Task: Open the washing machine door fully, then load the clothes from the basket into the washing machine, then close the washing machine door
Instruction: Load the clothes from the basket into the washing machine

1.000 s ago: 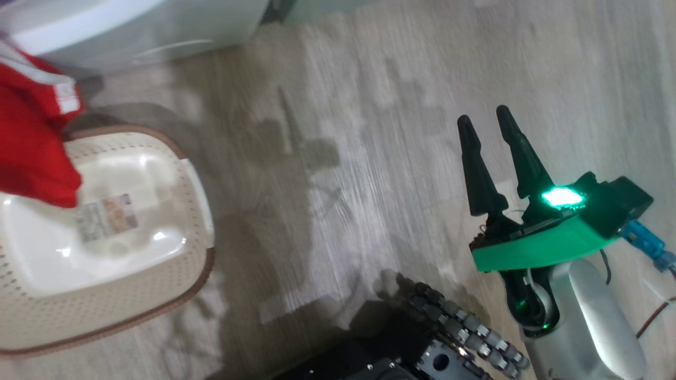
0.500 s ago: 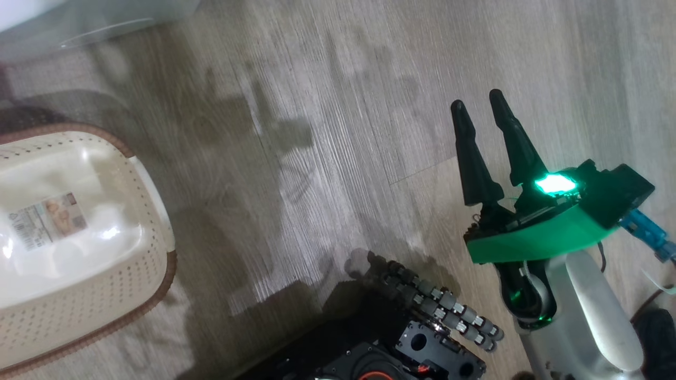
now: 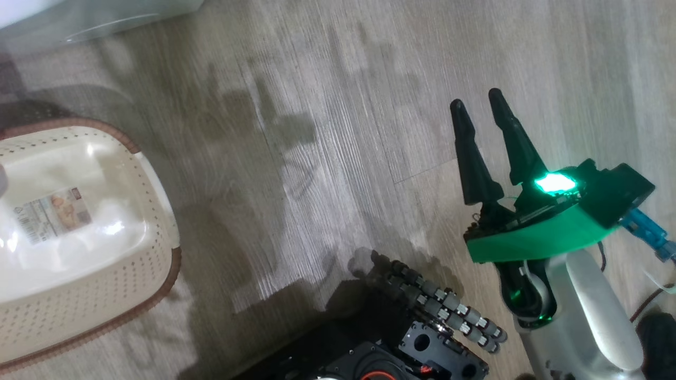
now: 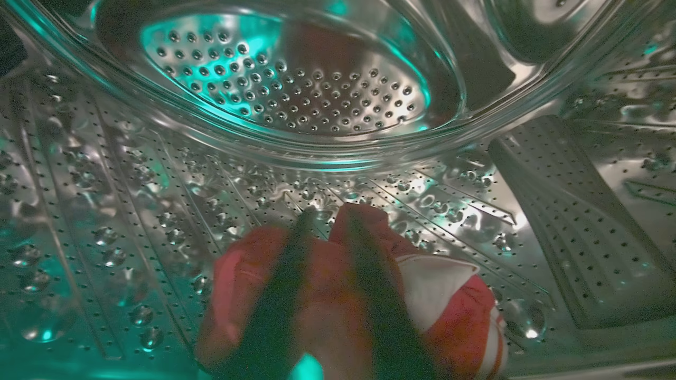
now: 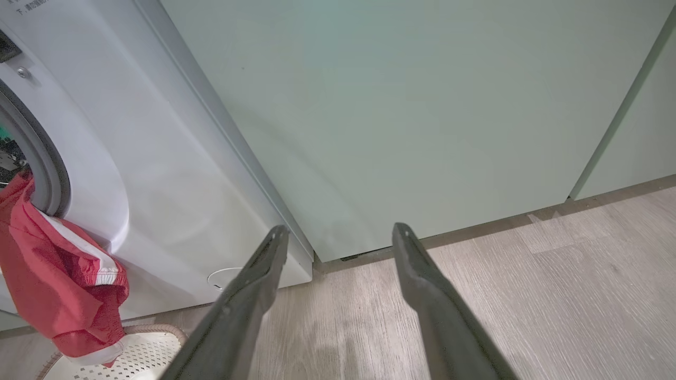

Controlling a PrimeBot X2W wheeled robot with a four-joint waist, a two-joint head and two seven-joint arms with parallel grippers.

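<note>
My left gripper (image 4: 326, 216) is inside the washing machine's perforated steel drum (image 4: 296, 89). Its fingers are slightly parted over the red and white clothes (image 4: 449, 311) lying on the drum floor. In the right wrist view, the white washing machine (image 5: 158, 174) stands at the left, and red clothes (image 5: 53, 285) hang out of its opening down towards the basket (image 5: 153, 345). The cream basket (image 3: 100, 295) sits at the left of the head view with only a sticker on its floor. My right gripper (image 3: 476, 98) (image 5: 340, 228) hangs open over the floor. The washing machine door is out of view.
A pale green cabinet panel (image 5: 422, 105) stands right of the washer. Wood-look floor (image 3: 317, 132) spreads between the basket and my right arm. My black base with its roller wheel (image 3: 438, 311) is at the bottom edge.
The head camera has swung, so the basket sits further left. The red garment that hung over the basket a second ago has left the head view.
</note>
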